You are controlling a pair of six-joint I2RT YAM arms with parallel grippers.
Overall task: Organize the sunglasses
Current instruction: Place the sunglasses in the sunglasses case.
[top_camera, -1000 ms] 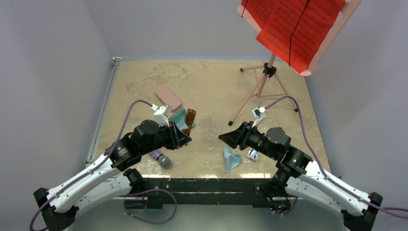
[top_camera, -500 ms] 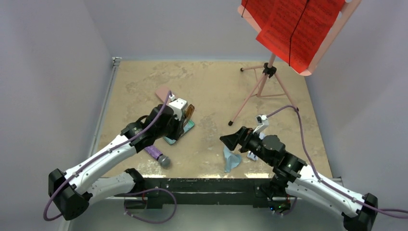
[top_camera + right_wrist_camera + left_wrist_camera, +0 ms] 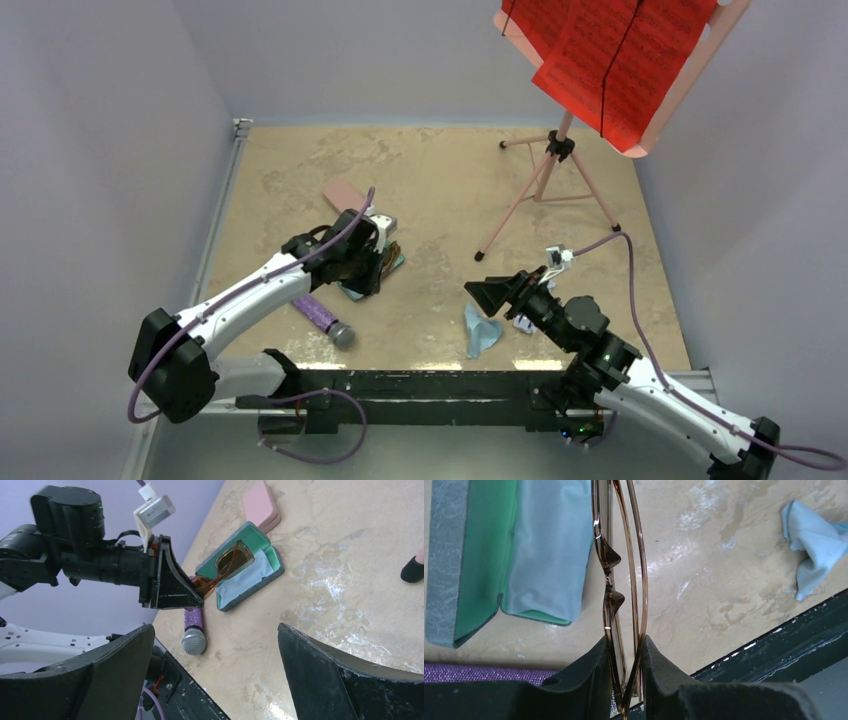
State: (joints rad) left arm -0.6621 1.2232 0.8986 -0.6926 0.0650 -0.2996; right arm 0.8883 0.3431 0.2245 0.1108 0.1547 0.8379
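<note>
My left gripper is shut on the folded brown sunglasses, its pads pinching the thin frame and arms. In the right wrist view the brown sunglasses hang just above the open grey-blue case with green lining, and a light blue cloth lies in that case. My right gripper is open and empty, above the table's near middle. The white sunglasses lie beside my right arm, mostly hidden by it.
A pink case lies behind the open case. A purple microphone rests near the front edge. A crumpled blue cloth lies below my right gripper. A music stand's tripod stands at the back right.
My left arm has come down, carrying the brown sunglasses over the open case. My right gripper has opened wide and its arm has drawn back a little.
</note>
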